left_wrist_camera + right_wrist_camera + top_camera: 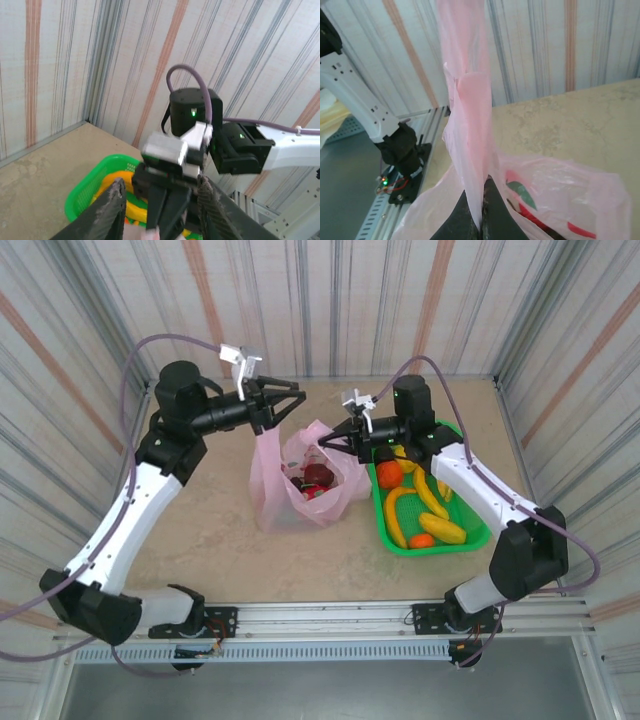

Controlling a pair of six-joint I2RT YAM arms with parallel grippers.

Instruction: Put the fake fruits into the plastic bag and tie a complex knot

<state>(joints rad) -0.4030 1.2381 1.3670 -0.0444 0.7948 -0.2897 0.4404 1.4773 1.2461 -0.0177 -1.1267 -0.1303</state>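
**Plastic bag**: pink, translucent, standing at the middle of the table. One handle strip is drawn upward toward 11 o'clock, and the mouth gapes.

**Fake fruits, bagged**: red pieces lie inside the bag, seen through the film.

**Fake fruits, loose**: yellow bananas and orange balls lie in a green basket just beside the bag at 3 o'clock.

**Left end effector**: at 11 o'clock of the bag and raised above the table. It is released, with fingers spread apart. The pink strip reaches up to it; whether they touch I cannot tell.

**Right end effector**: at 1 o'clock of the bag, clenched on a bunched pink strip of the bag. The right wrist view shows the film pinched between the closed tips.
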